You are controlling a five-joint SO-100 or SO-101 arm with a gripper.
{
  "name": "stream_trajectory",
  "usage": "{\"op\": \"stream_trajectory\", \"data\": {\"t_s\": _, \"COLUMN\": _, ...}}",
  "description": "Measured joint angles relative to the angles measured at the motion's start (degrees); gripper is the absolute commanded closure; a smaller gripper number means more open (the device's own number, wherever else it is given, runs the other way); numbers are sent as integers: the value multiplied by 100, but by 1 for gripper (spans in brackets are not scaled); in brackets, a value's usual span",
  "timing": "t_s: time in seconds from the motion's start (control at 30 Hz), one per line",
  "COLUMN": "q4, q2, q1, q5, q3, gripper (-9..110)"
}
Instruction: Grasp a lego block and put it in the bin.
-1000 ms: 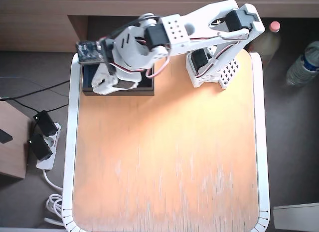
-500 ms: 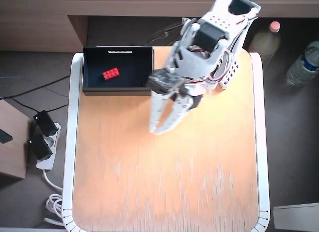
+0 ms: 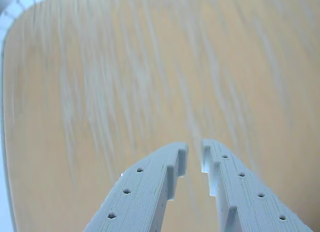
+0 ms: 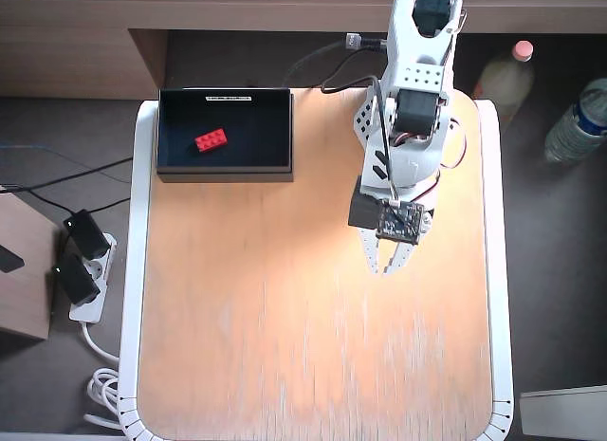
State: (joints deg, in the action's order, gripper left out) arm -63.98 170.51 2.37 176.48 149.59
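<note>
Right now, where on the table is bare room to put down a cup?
The whole near half of the table, below the claw, is bare wood. The strip between the bin and the arm base is also free. The far edge is crowded: the bin, holding the lego block, and the arm.

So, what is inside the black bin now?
One red lego block lies on the dark floor of the bin. Nothing covers the inside.
</note>
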Motion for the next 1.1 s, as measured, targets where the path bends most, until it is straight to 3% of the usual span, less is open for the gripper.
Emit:
{"op": "stream_trajectory", "data": {"t_s": 0.57, "q4": 62, "q2": 1318, "q1": -466, "q5": -141, "q3": 2250, "gripper": 101}}
{"op": "stream_trajectory", "data": {"t_s": 1.1, "q4": -554, "q2": 1318, "q1": -466, "q5": -360, "q3": 2338, "gripper": 101}}
